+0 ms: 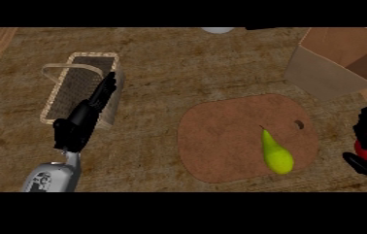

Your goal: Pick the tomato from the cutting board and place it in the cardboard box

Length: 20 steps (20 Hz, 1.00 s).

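A red tomato (363, 143) shows only as a sliver at the right edge, just off the right side of the brown cutting board (222, 141). My right hand (356, 161) is mostly cut off by the frame, and its black fingers curl above and below the tomato. The cardboard box (326, 65) stands open at the back right, beyond the hand. My left hand (75, 128) is at the left with straight fingers stretched over a wicker basket (61, 75), holding nothing.
A yellow-green pear (276, 154) lies on the right half of the cutting board, near its hanging hole (299, 125). A white object (217, 30) peeks in at the back edge of the brown counter.
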{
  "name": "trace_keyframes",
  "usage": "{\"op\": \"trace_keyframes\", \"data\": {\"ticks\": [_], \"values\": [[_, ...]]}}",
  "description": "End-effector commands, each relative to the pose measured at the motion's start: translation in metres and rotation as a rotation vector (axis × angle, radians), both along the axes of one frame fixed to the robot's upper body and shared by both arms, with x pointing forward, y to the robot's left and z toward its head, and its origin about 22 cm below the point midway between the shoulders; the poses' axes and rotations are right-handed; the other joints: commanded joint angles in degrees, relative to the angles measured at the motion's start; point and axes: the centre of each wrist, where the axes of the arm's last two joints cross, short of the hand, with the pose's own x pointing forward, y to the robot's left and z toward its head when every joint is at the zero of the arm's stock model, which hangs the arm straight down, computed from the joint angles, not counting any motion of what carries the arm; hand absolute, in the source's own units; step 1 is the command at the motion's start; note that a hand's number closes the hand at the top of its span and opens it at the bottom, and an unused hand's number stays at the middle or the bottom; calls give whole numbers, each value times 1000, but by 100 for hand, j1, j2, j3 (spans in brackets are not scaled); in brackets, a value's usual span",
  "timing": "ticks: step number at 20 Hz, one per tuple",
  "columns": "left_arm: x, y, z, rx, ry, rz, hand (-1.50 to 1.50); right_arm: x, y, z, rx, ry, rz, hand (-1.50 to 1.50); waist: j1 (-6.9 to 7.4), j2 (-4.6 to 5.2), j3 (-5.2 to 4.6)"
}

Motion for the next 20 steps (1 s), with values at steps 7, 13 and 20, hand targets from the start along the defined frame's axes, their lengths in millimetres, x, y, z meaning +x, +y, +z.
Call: {"op": "trace_keyframes", "data": {"ticks": [7,13,20], "values": [[-1,-9,0,3,-1,-67,0,-35,-160,95,242,-11,-101,150,349,85,-31],[9,-39,12,-15,-19,-137,0,-45,-193,126,282,9,-200,150,771,149,-34],[10,-39,5,-6,-31,-156,0,-34,-190,108,300,91,-213,150,890,158,-40]]}}
